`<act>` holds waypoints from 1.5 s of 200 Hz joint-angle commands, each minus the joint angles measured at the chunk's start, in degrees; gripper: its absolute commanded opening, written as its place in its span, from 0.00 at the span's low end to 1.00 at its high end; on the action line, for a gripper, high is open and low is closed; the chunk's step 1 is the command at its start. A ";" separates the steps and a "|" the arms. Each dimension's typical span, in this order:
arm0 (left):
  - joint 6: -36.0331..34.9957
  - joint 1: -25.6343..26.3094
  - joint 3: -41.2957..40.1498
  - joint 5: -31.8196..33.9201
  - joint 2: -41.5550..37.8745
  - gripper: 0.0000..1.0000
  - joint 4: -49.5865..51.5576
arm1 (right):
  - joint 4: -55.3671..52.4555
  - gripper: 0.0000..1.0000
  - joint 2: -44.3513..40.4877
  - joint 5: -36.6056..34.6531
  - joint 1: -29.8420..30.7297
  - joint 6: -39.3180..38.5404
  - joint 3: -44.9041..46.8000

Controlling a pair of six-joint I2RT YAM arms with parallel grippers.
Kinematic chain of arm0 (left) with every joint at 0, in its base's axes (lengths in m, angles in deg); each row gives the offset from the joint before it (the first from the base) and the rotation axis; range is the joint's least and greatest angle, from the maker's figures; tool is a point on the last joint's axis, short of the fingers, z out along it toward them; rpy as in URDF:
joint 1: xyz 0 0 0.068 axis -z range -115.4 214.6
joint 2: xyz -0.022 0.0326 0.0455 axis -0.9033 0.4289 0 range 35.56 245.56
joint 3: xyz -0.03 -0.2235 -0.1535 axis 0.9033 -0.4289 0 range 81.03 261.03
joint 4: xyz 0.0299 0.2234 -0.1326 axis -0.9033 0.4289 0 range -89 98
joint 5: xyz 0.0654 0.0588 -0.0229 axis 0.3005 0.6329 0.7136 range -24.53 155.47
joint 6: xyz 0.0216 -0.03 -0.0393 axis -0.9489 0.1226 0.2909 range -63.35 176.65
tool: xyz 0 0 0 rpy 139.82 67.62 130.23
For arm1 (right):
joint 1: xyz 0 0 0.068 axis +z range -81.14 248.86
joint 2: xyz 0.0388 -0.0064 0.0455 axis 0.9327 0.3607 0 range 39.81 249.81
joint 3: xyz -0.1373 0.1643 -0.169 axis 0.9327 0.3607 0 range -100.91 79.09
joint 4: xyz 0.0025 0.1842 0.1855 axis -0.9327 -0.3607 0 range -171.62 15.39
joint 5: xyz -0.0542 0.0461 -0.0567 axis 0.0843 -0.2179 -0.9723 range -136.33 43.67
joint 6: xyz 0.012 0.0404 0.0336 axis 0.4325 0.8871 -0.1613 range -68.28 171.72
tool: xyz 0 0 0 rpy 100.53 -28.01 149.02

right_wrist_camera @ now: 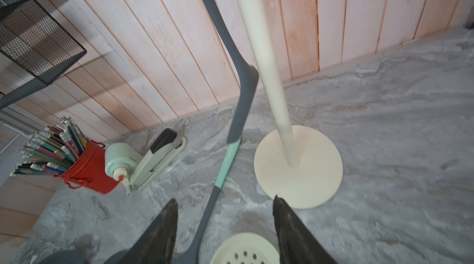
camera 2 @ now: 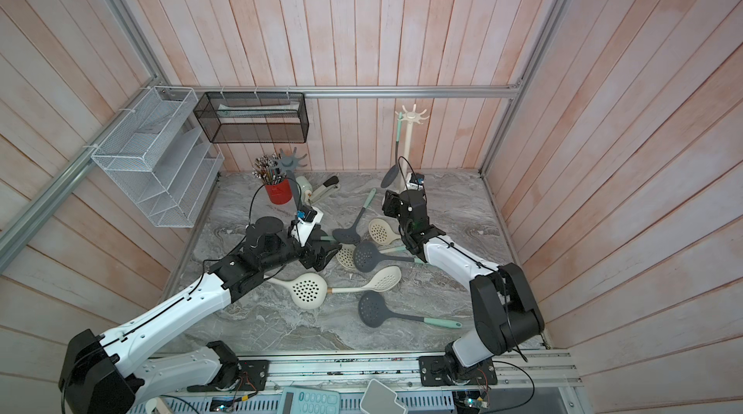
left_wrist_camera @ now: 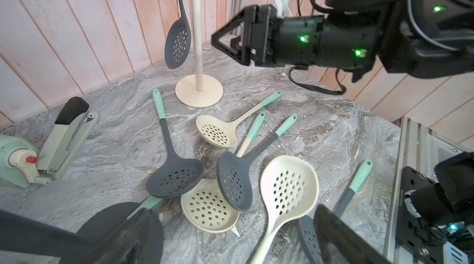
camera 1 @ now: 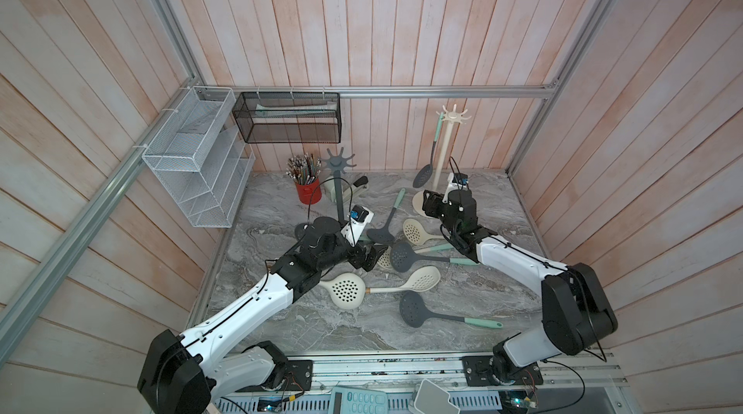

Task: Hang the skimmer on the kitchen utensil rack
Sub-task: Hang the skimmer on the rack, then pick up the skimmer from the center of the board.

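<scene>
Right wrist view: right gripper [right_wrist_camera: 225, 200] fingers are apart with nothing clamped. The dark grey skimmer [right_wrist_camera: 243, 96] hangs edge-on just beside the pole of the cream utensil rack [right_wrist_camera: 267, 70], clear of both fingers.

Both top views: the skimmer's mint handle end sits on a hook at the rack's crown, and its perforated head [camera 1: 423, 178] [camera 2: 389, 177] hangs down beside the pole. The right gripper [camera 1: 427, 199] is near the rack base, not touching the skimmer.

Left wrist view: the skimmer head [left_wrist_camera: 177, 44] hangs above the marble table [left_wrist_camera: 333, 126], with a gap to the right gripper [left_wrist_camera: 225, 42].

Left gripper [camera 1: 370, 257] fingers are spread wide and hold nothing. It hovers over the loose skimmers [camera 1: 402, 257], grey and cream, piled mid-table.

At the back, by the wall:
- dark grey utensil rack [camera 1: 341, 160], hooks bare
- red pencil cup [camera 2: 277, 193], marking on its front too small to read
- stapler [left_wrist_camera: 69, 132]
- mint pencil sharpener [left_wrist_camera: 18, 157]

Calculator [camera 1: 358, 400] is at the front edge, key legends unreadable.
</scene>
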 commanded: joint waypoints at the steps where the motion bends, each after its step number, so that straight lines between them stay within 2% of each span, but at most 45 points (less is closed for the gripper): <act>1: 0.87 0.56 1.27 1.41 -0.41 0.99 1.79 | -0.92 0.61 -4.79 2.60 -2.35 7.44 6.67; 57: -1.10 1.88 5.21 0.24 0.29 0.99 7.70 | 1.11 0.62 -13.26 13.18 -14.86 24.50 20.02; 124: -2.55 1.96 1.55 -1.49 0.40 0.99 4.04 | -1.32 0.62 -9.43 19.07 -23.06 39.01 20.47; 217: -3.98 1.77 -0.10 -0.88 -1.85 0.99 4.37 | -1.11 0.60 6.45 27.72 -25.02 47.25 11.83; 300: -4.07 0.47 -0.29 -1.31 -2.40 0.99 4.24 | -2.53 0.58 12.80 27.80 -24.99 51.38 8.39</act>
